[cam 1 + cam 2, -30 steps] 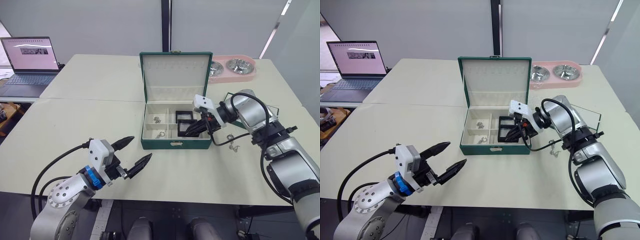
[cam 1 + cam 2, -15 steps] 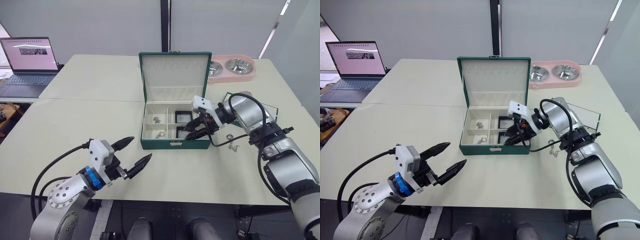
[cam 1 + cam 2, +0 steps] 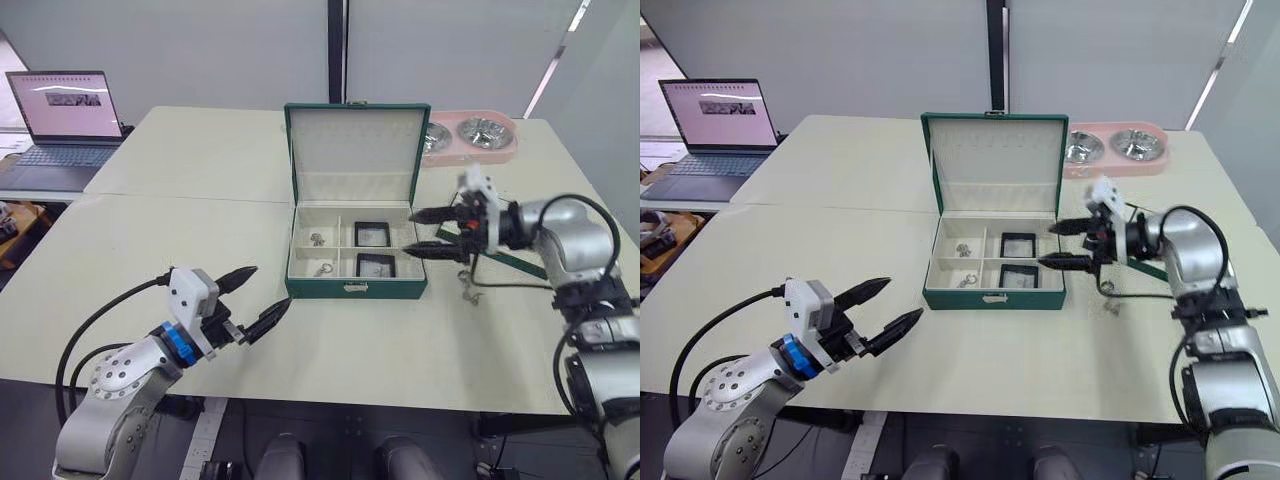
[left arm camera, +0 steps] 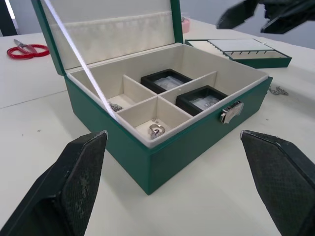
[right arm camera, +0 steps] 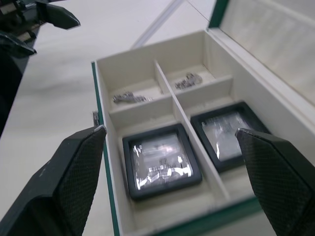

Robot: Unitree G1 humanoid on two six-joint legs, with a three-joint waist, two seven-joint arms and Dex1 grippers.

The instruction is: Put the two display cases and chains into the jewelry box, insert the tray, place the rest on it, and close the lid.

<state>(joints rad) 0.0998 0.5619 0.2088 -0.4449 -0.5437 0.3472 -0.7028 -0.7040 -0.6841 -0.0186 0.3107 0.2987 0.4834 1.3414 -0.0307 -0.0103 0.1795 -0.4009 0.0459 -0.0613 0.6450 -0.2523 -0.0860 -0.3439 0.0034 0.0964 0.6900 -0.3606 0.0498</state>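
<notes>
Both cases (image 3: 374, 233) (image 3: 376, 265) lie in the right-hand compartments of the box (image 3: 355, 288), and two chains (image 3: 316, 239) (image 3: 321, 269) in the left-hand ones; the first step looks done to me, with the lid (image 3: 357, 152) upright. My right gripper (image 3: 428, 232) hovers by the box's right wall, fingers spread, holding nothing; my left gripper (image 3: 254, 297) hangs well short of the box, also spread and empty. Next I judge I must fetch the tray (image 4: 239, 51), on the table beyond the box's right side; that calls for swinging my right arm outward. The left wrist view shows its ridged slots, and red scissors (image 4: 27, 49); the head views show the last chain (image 3: 467, 291) on the table by the box.
</notes>
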